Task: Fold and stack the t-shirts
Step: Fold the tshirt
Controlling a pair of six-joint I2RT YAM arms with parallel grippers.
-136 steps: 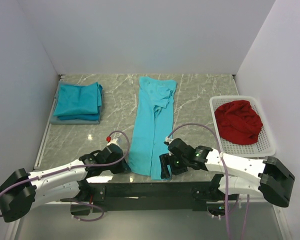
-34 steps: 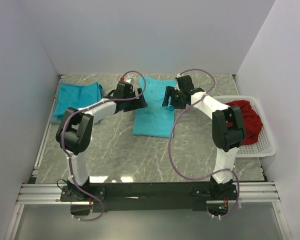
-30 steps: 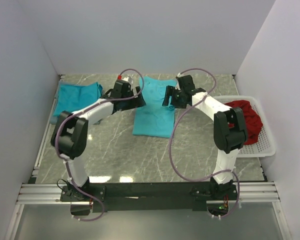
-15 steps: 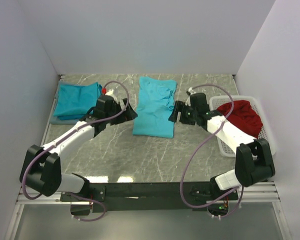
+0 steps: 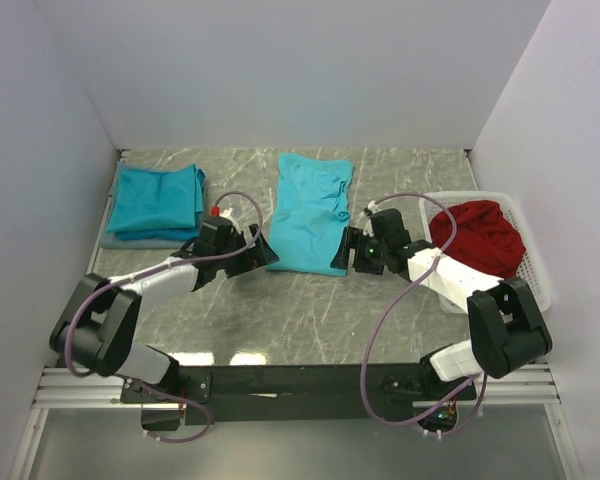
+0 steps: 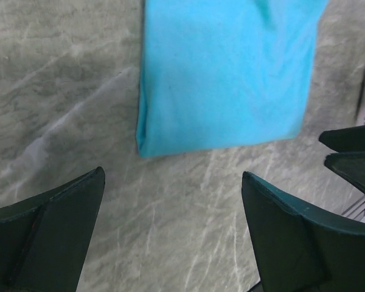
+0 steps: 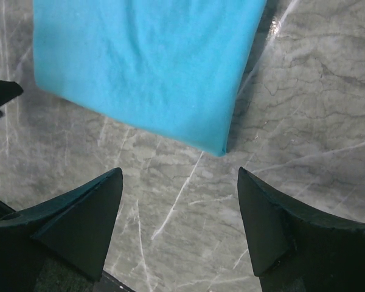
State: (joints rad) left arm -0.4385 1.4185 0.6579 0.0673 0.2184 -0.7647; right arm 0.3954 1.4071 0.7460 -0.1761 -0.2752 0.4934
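Note:
One turquoise t-shirt [image 5: 310, 215] lies on the marble table as a folded strip, its near fold edge toward me. It fills the upper part of the left wrist view [image 6: 225, 73] and of the right wrist view [image 7: 146, 67]. My left gripper [image 5: 263, 255] hovers just off the shirt's near left corner, open and empty [image 6: 173, 176]. My right gripper [image 5: 357, 250] hovers just off the near right corner, also open and empty [image 7: 179, 173]. Neither touches the cloth. A stack of folded turquoise t-shirts [image 5: 158, 200] rests at the back left.
A white basket [image 5: 536, 290] at the right holds a bunched red cloth [image 5: 477, 240]. White walls close in the table on three sides. A grey mat [image 5: 115, 240] shows under the stack. The right gripper's fingers [image 6: 353, 152] show at the left wrist view's right edge.
The long shirt strip has been folded in half, near end carried to the far end. Both grippers then let go and drew back toward me to the shirt's near corners.

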